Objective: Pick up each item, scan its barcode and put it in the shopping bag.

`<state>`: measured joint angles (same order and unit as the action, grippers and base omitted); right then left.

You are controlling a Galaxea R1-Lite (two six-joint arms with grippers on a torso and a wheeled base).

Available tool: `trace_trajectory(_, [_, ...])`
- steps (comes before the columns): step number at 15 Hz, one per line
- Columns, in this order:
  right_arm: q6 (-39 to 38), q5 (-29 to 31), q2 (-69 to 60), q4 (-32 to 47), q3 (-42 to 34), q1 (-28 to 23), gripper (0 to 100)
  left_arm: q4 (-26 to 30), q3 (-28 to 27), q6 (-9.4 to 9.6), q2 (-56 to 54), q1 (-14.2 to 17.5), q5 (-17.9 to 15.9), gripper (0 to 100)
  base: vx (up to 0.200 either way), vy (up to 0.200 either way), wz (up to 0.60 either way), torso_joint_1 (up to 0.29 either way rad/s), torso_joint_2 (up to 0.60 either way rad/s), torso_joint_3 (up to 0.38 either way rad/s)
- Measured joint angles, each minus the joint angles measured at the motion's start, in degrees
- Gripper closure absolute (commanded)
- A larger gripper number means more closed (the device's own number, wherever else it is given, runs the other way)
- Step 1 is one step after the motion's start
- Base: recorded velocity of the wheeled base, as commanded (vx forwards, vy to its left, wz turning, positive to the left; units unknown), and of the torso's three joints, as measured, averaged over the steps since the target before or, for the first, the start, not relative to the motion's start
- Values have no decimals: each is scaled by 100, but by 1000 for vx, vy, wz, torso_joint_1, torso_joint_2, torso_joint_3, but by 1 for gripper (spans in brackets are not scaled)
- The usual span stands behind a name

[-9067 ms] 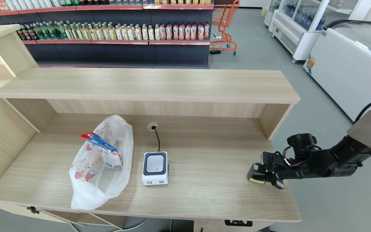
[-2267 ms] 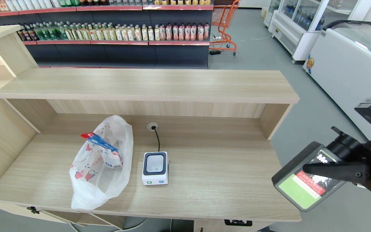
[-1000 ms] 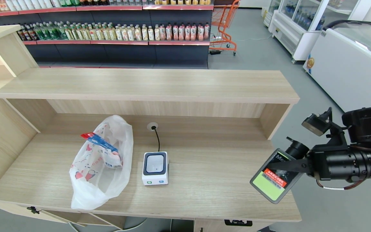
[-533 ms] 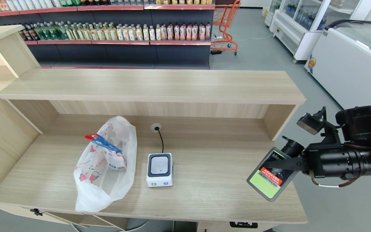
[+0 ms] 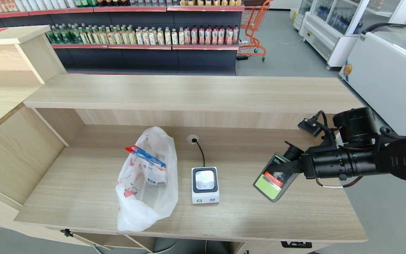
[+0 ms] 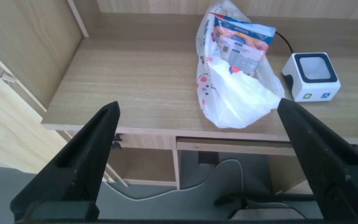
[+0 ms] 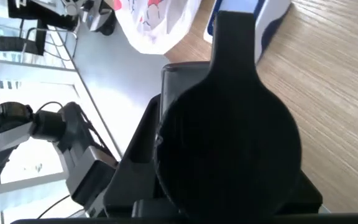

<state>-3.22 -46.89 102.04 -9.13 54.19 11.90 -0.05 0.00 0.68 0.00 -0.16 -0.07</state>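
packet's almost at the scanner now

the whole head view has slid sideways, so that's the camera moving, not the stuff on the counter (image 5: 83,183). the shopping bag (image 5: 143,208) lies near the front edge with a blue and white pouch (image 5: 152,169) already in it. the real change: the right gripper (image 5: 287,168), clamped on a flat packet (image 5: 270,181) with a green and red label, has swung in from past the counter's right end. it now hangs near the scanner (image 5: 205,183), not over it yet. so i'd guess the scan is next. the left gripper (image 6: 201,155) is spread wide, holding nothing, out past the front edge.
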Motion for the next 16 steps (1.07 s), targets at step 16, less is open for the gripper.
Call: trace_trajectory(16, [76,1492,2076,-712,1351,963,100,-2,0,-15,0,0,0,0,0,0,0,0,0,0])
